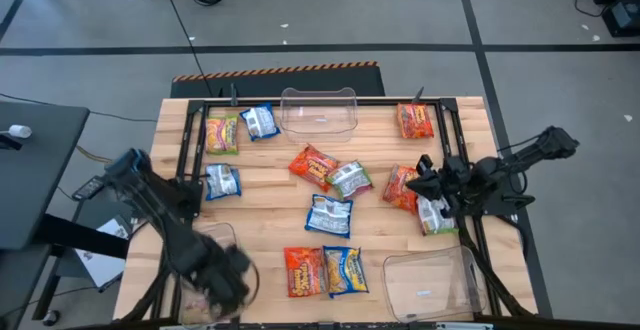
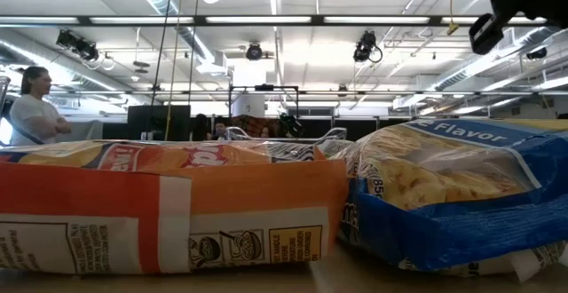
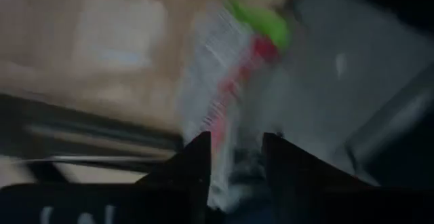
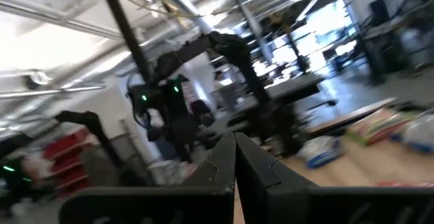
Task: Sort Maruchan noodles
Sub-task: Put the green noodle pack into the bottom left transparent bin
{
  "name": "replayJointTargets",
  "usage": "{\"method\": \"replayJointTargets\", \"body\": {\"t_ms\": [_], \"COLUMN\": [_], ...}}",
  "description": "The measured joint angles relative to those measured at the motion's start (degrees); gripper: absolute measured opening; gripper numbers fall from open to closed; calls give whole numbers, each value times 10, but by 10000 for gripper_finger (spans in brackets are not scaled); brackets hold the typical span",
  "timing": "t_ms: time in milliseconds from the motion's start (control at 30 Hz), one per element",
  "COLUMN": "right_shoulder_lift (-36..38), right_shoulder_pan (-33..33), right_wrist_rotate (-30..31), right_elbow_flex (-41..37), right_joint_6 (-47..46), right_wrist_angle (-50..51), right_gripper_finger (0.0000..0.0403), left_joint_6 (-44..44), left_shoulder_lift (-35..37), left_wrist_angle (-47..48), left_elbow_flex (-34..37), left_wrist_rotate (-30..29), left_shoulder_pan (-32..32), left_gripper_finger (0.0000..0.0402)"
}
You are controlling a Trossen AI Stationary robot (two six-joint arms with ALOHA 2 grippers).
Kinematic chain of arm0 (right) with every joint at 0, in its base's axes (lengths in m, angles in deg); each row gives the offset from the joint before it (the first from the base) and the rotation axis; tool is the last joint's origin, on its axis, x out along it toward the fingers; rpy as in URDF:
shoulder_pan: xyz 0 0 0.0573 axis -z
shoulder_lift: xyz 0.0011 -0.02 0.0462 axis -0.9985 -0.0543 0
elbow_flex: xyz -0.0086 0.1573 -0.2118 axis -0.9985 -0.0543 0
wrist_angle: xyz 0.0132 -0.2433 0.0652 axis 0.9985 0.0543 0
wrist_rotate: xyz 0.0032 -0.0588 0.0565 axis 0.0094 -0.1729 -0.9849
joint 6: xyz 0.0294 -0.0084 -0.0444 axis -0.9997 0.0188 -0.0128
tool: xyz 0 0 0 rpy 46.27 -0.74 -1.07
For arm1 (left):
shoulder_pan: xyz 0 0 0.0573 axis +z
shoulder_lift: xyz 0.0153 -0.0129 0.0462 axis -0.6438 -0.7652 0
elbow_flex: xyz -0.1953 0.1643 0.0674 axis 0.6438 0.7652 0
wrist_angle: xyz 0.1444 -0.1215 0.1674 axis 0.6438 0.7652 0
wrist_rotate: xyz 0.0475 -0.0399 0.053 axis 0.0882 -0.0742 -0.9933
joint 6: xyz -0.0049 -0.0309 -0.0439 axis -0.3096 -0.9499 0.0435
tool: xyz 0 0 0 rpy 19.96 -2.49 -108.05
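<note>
**Left hand letting go of a packet at the near-left bin; bench sort barely begun**

I am holding my left hand (image 1: 225, 282) over the clear bin (image 1: 222, 238) at the near-left corner of the bench (image 1: 270, 185). In the left wrist view my fingers (image 3: 196, 157) are standing apart with a green-pink-white packet (image 3: 234, 81) just beyond them; I judge I am releasing it into that bin, though blur is hiding whether it is already free. The next move calls for lifting clear and reaching for another packet.

My right hand (image 1: 432, 192) is hovering at the right side with fingers pressed together, empty as far as I can tell. A green packet (image 1: 436, 216) is lying just below it and a red one (image 1: 401, 187) just beside it.

Nearest remaining work: a red packet (image 1: 303, 271) and a blue-yellow packet (image 1: 345, 270) lying side by side at the near edge. Mid-bench, more Maruchan noodles (image 1: 329, 215) are lying scattered. Farther off, three are lying at the far left and one red at the far right (image 1: 414, 120).

Two other bins, near right (image 1: 432, 282) and far centre (image 1: 319, 111), are looking empty. The dark frame rails (image 1: 188, 150) are flanking my reach.
</note>
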Motion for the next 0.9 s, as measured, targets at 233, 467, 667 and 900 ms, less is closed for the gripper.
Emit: {"method": "replayJointTargets", "body": {"t_ms": [233,467,667,900], "right_shoulder_lift": [-21,-60,-100,-147], "right_shoulder_pan": [35,74,101,134], "right_wrist_rotate": [15,50,49,49], "right_elbow_flex": [8,8,8,8], "right_joint_6": [12,-9,-49,-39], "right_wrist_angle": [1,17,42,43], "right_gripper_finger": [18,57,111,169], "left_joint_6": [-14,68,254,338], "left_shoulder_lift": [86,93,91,91], "left_wrist_angle": [109,131,98,-12], "left_elbow_flex": [0,24,100,194], "left_wrist_rotate": [-273,-315,-233,-260], "left_shoulder_pan": [148,401,575,770], "left_gripper_finger": [157,158,158,164]}}
